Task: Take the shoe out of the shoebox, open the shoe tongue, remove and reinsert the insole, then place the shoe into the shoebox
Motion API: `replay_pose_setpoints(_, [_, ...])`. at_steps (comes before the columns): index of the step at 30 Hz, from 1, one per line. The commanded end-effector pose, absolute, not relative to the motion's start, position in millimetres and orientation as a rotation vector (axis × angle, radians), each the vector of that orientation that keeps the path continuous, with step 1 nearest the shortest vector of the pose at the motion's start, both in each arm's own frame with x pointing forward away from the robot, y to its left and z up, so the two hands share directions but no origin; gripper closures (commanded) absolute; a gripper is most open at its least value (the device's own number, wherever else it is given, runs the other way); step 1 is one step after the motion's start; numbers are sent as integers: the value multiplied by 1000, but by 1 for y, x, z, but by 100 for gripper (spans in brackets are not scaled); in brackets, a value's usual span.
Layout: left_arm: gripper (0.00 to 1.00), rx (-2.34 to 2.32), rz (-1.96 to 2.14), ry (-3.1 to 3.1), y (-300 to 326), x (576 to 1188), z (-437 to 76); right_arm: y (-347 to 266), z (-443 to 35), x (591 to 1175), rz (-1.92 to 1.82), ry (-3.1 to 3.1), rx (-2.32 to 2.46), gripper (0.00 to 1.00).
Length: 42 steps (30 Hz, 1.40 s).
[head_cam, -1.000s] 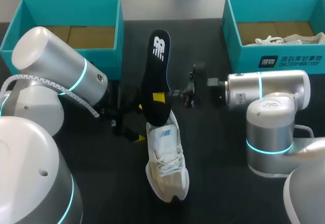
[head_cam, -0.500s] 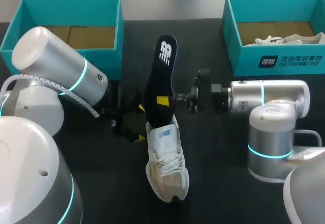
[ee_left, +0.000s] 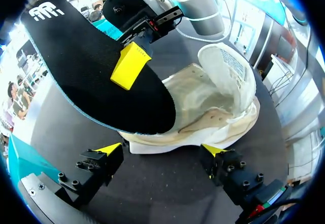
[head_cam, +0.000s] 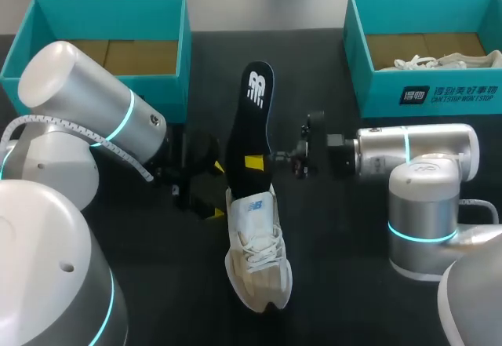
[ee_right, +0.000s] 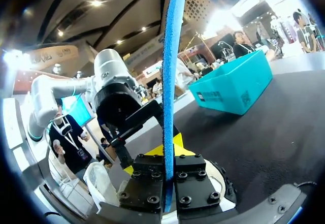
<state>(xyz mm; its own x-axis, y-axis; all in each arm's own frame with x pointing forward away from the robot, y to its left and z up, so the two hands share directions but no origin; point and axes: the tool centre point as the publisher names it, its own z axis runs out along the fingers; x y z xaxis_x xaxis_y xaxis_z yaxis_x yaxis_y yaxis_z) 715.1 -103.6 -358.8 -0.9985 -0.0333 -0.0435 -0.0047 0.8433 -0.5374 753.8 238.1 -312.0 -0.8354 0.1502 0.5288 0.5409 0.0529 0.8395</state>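
Observation:
A cream sneaker [head_cam: 256,245] lies on the black table, its toe toward the front edge. The black insole [head_cam: 249,122] stands tilted above the shoe's opening, its lower end at the shoe's collar. My right gripper [head_cam: 253,162] is shut on the insole from the right, one yellow tip showing on its face. In the right wrist view the insole's blue edge [ee_right: 170,76] rises from between the gripper [ee_right: 169,155]. My left gripper [ee_left: 161,150] stands open just left of the shoe [ee_left: 213,104], one yellow tip on each side, nothing between them. The insole [ee_left: 86,71] hangs over it.
An empty teal shoebox [head_cam: 108,5] stands at the back left behind my left arm. A second teal shoebox [head_cam: 423,95] at the back right holds another pale shoe [head_cam: 443,61]. My left gripper [head_cam: 213,191] is close beside the shoe's heel.
My right arm has come down a little with the insole. The insole's top end has swung right and stands more upright. The left arm and the shoe have not moved.

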Motion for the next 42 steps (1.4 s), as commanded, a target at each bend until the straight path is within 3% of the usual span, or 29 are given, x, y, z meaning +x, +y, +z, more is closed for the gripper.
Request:
replay_pose_setpoints(1, [0,-31,-858,2967,-105,715,-359,239,-316,752,-1841,-2032,-698,100])
replay_pose_setpoints(42, [0,-31,-858,2967,-105,715,-359,242,-354,693,-1596,-1916,-700,100])
